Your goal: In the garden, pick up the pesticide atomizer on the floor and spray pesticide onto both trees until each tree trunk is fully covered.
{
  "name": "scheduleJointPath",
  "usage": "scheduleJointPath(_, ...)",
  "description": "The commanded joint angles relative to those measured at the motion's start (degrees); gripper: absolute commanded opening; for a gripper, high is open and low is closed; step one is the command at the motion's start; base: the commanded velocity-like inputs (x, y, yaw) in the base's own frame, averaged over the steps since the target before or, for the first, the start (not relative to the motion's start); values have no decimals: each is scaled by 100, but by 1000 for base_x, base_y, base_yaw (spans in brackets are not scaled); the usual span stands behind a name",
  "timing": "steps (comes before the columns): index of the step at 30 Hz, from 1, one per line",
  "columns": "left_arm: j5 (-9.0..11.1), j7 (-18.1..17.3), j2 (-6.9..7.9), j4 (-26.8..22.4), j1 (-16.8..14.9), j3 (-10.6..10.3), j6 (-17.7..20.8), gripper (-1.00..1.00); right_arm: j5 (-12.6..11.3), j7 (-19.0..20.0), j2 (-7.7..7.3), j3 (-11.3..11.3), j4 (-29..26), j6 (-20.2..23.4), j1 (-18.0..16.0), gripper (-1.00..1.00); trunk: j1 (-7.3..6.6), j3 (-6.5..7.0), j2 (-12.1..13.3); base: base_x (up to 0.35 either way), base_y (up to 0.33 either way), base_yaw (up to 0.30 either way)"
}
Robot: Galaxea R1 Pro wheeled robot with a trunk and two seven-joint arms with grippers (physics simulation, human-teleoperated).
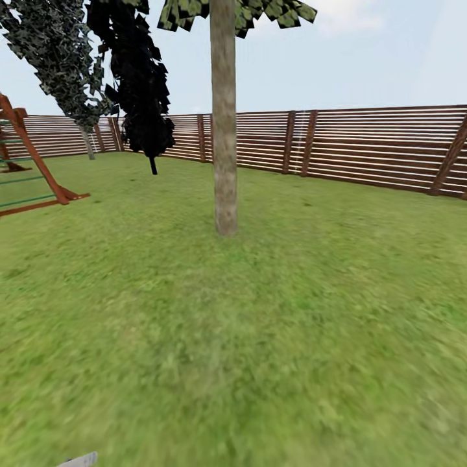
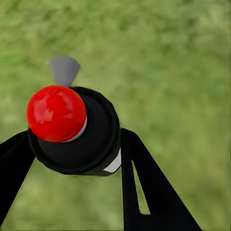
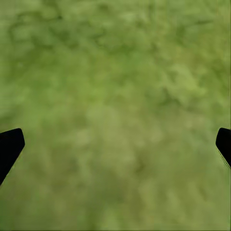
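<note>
In the left wrist view my left gripper (image 2: 72,144) is shut on the pesticide atomizer (image 2: 91,139), a dark bottle seen end-on with its red top (image 2: 56,113) and a sliver of white label. Blurry green grass lies beneath it. A grey-tan tree trunk (image 1: 224,130) rises from the lawn straight ahead in the head view, its leafy crown (image 1: 259,11) cut off at the top. A second tree (image 1: 61,58) with speckled green foliage leans at the far left by the fence. My right gripper (image 3: 115,144) hangs open over bare grass, its fingertips (image 3: 9,147) at the picture's sides.
A reddish-brown slat fence (image 1: 363,149) rings the lawn behind the trunk. A narrow all-black tree (image 1: 139,78) stands left of the trunk. A wooden play frame (image 1: 32,168) sits at the left edge. Open grass (image 1: 259,337) stretches between me and the trunk.
</note>
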Motion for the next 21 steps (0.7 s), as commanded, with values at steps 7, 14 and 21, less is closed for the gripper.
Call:
scheduleJointPath(7, 36, 1, -1, 5, -5, -28, -17, -100, 65, -45, -29, 36, 11, -4, -2, 100, 3, -5, -2, 339, 0, 145)
scheduleJointPath(14, 29, 1, -2, 5, -5, -28, -17, -100, 67, -50, -155, 43, 4, -4, -3, 100, 3, -5, -2, 339, 0, 3)
scheduleJointPath(21, 29, 1, -3, 5, -5, -28, -19, -100, 67, -51, -159, 45, 3, -4, -3, 100, 3, -5, -2, 339, 0, 0)
